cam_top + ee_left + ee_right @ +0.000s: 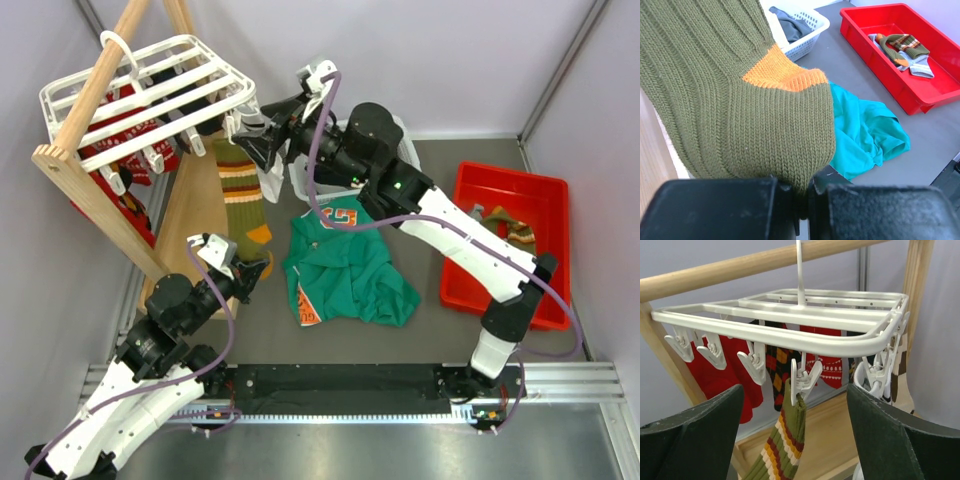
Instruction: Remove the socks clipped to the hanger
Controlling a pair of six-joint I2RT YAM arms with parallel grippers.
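while clipped to slatted hanger (790, 337), ribbed knit sock (715, 100)

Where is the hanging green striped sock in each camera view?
Top external: striped sock, centre-left, hanging below the white hanger.
Left wrist: sock fills the left, toe pinched in the left gripper.
Right wrist: sock at bottom centre, under a clip.
Shared landmark: the hanger, in top and right wrist views.
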